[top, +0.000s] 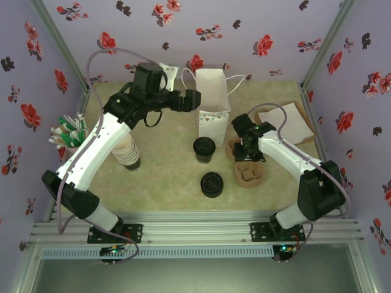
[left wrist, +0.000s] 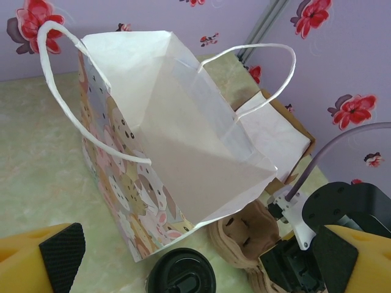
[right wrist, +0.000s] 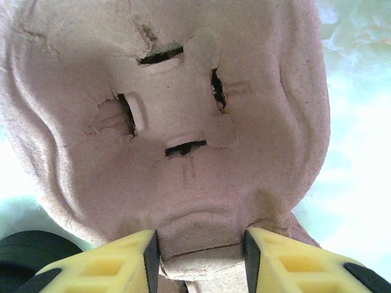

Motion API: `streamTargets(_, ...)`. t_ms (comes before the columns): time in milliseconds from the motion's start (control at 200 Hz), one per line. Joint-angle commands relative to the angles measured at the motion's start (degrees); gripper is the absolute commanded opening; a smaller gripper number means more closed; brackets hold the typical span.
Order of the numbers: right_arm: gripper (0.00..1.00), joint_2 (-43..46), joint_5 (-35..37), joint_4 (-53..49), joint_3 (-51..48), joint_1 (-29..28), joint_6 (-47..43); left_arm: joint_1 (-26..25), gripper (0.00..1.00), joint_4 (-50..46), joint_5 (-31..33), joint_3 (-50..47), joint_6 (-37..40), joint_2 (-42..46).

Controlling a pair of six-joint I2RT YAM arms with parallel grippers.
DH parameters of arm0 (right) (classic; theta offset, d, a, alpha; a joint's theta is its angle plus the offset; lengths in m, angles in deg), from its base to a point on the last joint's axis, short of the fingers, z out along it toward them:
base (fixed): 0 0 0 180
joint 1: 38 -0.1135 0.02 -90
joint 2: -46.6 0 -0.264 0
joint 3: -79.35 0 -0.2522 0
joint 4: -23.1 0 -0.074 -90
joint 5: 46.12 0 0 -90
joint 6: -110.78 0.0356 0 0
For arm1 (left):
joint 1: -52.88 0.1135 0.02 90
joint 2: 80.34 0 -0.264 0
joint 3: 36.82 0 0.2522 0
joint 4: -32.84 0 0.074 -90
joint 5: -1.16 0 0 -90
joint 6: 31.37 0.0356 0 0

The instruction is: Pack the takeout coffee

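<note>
Nearest the arm bases, on the pale green worktop (top: 165,183): a round black lid piece (top: 212,184), upright and alone; cannot tell whether any cup sits beneath it

Just beyond, to the right: brown pulp cup carrier (right wrist: 183,122), lying flat, four slits in one cup well in the right wrist view. Right hand (right wrist: 198,259) down over it, pinching the ridge joining the carrier's two cup wells between yellow fingers (right wrist: 116,268), pads against both sides of the ridge

Mid-worktop, left of the carrier and apart from it: takeout coffee (top: 204,148), black lid on, upright, just in front of the foot of the paper bag (left wrist: 183,152). Lettering too small to read. Clear of both hands

Further left: stack of cream cups (top: 127,152), just beside the left forearm

Behind the coffee: the bag, upright, mouth open, white inside, animal print outside, two white cord handles up

Left hand (left wrist: 195,259) held high by the bag's mouth, on its left side, spread wide, nothing between the fingers

Far right: white napkins (top: 286,122). Far left edge: holder of green-and-white sachets (top: 67,134)

Behind everything: purple floral walls (top: 244,36)
</note>
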Motion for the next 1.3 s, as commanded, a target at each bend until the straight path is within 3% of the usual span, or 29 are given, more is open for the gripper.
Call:
streamTargets(0,0.4,1.72,0.71,-1.81,1.52,0.29,-0.52,0.78,0.99,2.2,-0.08,-1.21,-0.99,2.15)
streamTargets(435,0.38,7.09,0.65,-4.19,2.92,0.26,-0.15,3.12,0.99,5.52,0.52,-4.11,-3.43,2.94)
streamTargets(725,0.37,14.93,-0.44,-8.43,8.2,0.28,0.81,6.64,0.99,12.32,4.44,-12.96,-7.76,7.85)
streamTargets(990,0.36,18.37,-4.53,-12.12,19.46,0.26,0.31,7.03,0.84,18.48,8.18,-23.75,-12.06,12.7)
streamTargets(1295,0.36,11.04,-10.6,-13.91,37.9,0.28,-0.65,7.07,0.7,25.91,8.51,-30.54,-16.02,7.7)
